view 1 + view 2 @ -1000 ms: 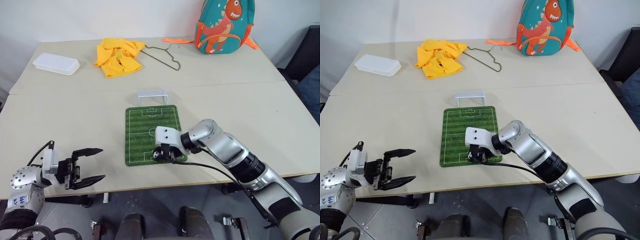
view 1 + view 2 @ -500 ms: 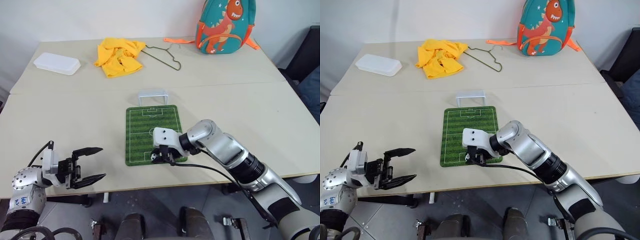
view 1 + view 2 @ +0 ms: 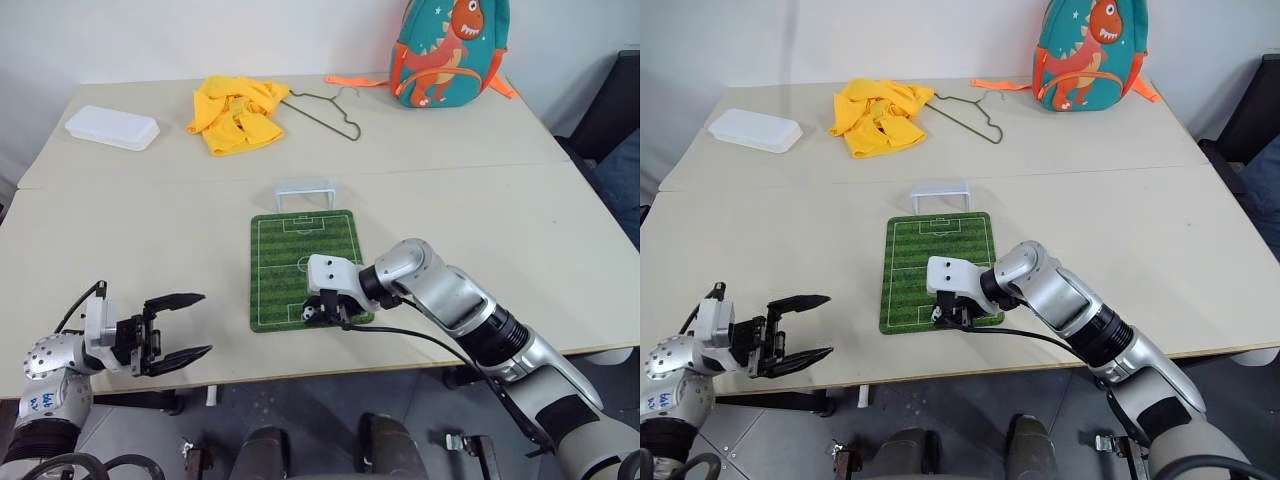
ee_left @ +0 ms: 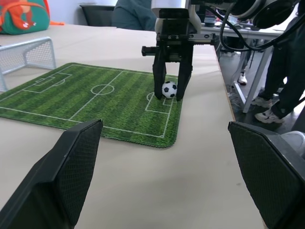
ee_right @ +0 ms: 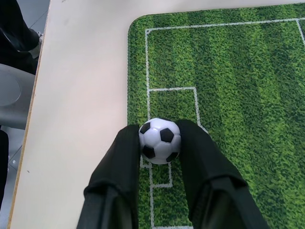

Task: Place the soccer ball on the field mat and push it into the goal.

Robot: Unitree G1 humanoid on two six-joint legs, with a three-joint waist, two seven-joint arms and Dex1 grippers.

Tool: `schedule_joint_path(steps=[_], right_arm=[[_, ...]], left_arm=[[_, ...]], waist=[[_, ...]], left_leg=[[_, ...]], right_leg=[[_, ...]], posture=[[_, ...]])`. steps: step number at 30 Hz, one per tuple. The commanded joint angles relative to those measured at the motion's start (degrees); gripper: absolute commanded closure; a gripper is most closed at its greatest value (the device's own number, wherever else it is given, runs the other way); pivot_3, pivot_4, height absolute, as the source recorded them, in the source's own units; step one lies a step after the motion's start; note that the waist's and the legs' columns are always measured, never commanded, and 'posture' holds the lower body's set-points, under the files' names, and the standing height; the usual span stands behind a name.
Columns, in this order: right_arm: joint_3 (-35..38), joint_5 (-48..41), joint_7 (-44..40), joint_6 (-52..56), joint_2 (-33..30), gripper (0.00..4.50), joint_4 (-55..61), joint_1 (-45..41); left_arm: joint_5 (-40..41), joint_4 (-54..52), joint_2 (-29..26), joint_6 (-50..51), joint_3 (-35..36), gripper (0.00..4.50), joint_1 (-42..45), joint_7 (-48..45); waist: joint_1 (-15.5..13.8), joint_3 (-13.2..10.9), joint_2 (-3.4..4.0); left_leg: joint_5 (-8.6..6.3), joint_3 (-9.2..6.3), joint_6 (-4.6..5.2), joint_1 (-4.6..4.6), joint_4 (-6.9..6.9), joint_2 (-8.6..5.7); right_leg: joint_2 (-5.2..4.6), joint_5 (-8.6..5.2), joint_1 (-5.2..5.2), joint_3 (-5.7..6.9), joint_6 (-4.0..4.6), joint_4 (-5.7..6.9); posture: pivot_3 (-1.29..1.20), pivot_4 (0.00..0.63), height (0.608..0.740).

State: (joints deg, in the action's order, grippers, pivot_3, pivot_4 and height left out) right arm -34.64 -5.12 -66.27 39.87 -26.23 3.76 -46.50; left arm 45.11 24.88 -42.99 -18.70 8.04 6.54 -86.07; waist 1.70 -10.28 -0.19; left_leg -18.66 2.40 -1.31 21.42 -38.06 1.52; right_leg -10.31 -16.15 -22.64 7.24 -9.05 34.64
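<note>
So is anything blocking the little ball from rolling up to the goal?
Only my right gripper's fingers around it: the soccer ball sits at the field mat's near end, with bare green up to the goal.
</note>
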Motion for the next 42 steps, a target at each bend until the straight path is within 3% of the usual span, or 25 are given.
schedule_joint_path(steps=[1,7,14,17,22,29,42], right_arm=[[0.5,0.1,-0.4,-1.0,0.0,2.00,1.0,-0.2],[1.0,-0.1,-0.4,-0.8,-0.4,0.04,1.7,-0.4],[10.6,-9.5,-3.6,2.9,-2.7,0.04,11.1,-1.7],[12.4,-12.7,-6.8,3.4,-7.3,0.59,16.3,1.0],[13.6,-14.6,-4.0,3.2,-8.8,2.28,19.9,6.9],[11.4,-14.4,1.6,1.0,-4.9,4.49,20.0,15.7],[8.1,-7.9,0.8,-11.5,2.8,4.49,-3.6,7.5]], left_arm=[[-0.4,-1.0,0.2,0.1,1.3,0.00,0.5,-6.4],[-0.6,-0.5,0.4,0.2,1.5,0.00,1.1,-6.4],[-0.6,0.1,0.3,0.4,1.4,0.00,1.7,-6.4],[-0.5,0.4,0.2,0.5,1.2,0.00,2.0,-6.4],[0.1,0.6,-0.3,0.6,0.4,0.00,2.3,-6.4],[0.8,0.6,-1.1,0.7,-0.4,0.00,2.4,-6.4],[1.1,-0.8,-1.7,1.0,0.3,0.00,0.9,-6.4]], waist=[[0.0,0.0,0.00],[0.0,0.0,0.00],[-0.1,0.0,0.00],[-0.2,0.0,-0.03],[-0.2,0.0,-0.07],[-0.1,0.0,-0.09],[0.0,0.0,-0.09]], left_leg=[[0.00,0.00,0.00,0.00,0.00,0.00],[0.00,0.00,0.00,0.00,0.00,0.00],[-0.01,0.00,0.00,0.02,0.01,0.01],[-0.03,-0.01,-0.01,0.02,0.01,0.02],[-0.11,0.00,0.00,0.02,0.00,0.03],[-0.14,0.09,-0.01,0.01,0.01,0.07],[-0.15,0.11,0.01,-0.01,-0.01,0.08]], right_leg=[[0.00,0.00,0.00,0.00,0.00,0.00],[0.00,0.00,0.00,0.00,0.00,0.00],[0.00,0.00,-0.02,0.00,0.00,-0.02],[0.01,0.00,-0.01,0.01,0.00,-0.03],[0.02,0.00,0.02,0.03,0.00,-0.10],[0.05,0.00,0.00,0.02,0.00,-0.13],[0.06,0.00,0.00,0.02,0.00,-0.11]], posture=[[0.00,0.150,0.740],[0.00,0.150,0.740],[0.00,0.150,0.740],[0.00,0.150,0.740],[0.00,0.150,0.740],[0.00,0.150,0.740],[0.00,0.150,0.740]])
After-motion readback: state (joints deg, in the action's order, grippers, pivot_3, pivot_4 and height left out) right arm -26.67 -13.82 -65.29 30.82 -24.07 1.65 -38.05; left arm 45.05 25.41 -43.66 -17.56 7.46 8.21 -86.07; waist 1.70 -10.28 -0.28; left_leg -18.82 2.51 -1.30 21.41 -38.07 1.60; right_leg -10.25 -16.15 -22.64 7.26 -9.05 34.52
